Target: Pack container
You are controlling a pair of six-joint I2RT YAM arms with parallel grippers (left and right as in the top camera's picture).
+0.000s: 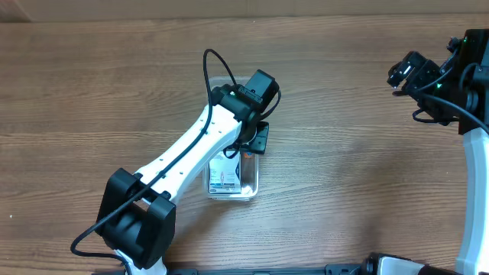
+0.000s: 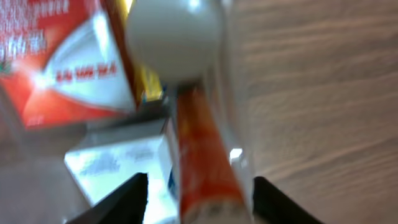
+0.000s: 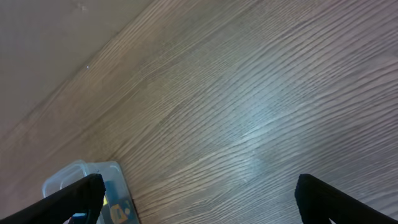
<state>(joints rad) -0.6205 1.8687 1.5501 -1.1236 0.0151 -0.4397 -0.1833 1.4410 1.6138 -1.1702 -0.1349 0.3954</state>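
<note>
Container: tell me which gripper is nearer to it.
Left. The left gripper is directly over the container; the right gripper is far off to its right.

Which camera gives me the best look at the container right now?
Overhead: it shows the container on the table, near end and rim visible, though the left arm covers the far part. The left wrist view is a blurred close-up of its wall and contents; the right wrist view catches only one corner.

Wood-grain table (image 1: 344, 153); red pkt (image 2: 56, 62), orange tube (image 2: 205, 162), white box (image 2: 118, 165).
</note>
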